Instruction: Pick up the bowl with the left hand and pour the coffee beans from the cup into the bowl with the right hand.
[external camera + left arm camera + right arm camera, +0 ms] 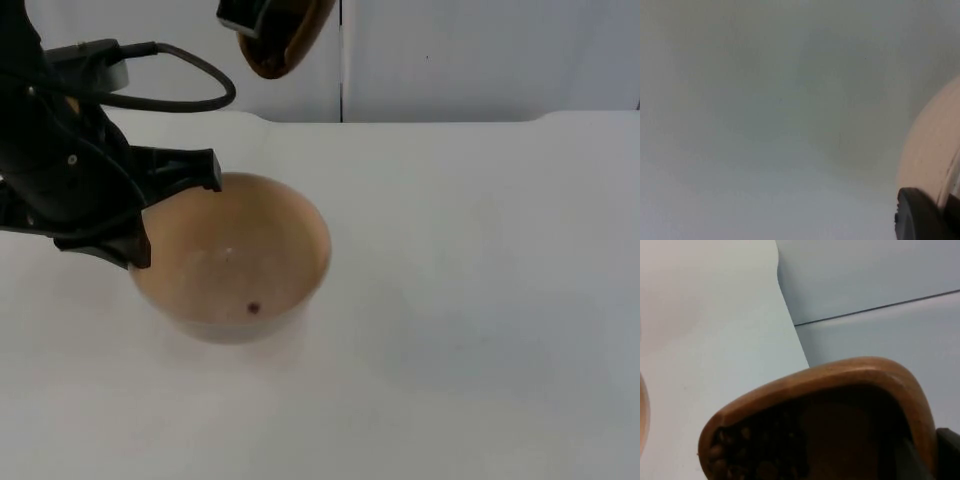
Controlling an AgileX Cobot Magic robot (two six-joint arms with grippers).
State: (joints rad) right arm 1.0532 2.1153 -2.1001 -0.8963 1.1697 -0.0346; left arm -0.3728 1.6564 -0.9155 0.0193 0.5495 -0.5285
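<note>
Top view: the bowl (235,258) is clamped at its left rim by the left gripper (170,205), one bean inside — light, rigid, thin-walled. Up beyond it, the cup (280,38) is gripped tilted by the right gripper (250,15), beans (747,452) loose at its lip.

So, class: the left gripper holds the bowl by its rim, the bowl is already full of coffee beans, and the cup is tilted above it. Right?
Not full. The top view shows the bowl with one coffee bean; the rest remain in the cup. The left gripper does hold the rim.
</note>
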